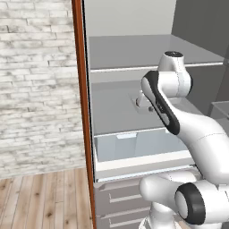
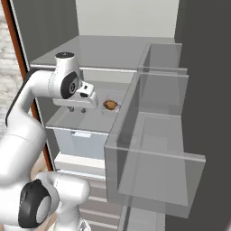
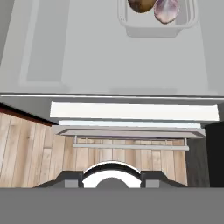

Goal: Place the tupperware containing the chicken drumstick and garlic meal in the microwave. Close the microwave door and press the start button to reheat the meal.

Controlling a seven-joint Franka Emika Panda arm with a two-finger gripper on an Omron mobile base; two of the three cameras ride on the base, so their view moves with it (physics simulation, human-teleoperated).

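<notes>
You have one tupperware (image 3: 154, 21) on the shelf (image 3: 109, 57), holding two bits of food: one brown drumstick (image 3: 141, 5) and one pinkish lump, probably garlic (image 3: 166, 9). Below sits one clear drawer (image 1: 134, 145). The door carries three bins (image 2: 153, 167).

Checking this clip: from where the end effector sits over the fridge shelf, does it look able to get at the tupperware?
Probably yes. The end effector hangs above the shelf, apart from the tupperware, with nothing standing between them; the container's rim looks unobstructed.
</notes>
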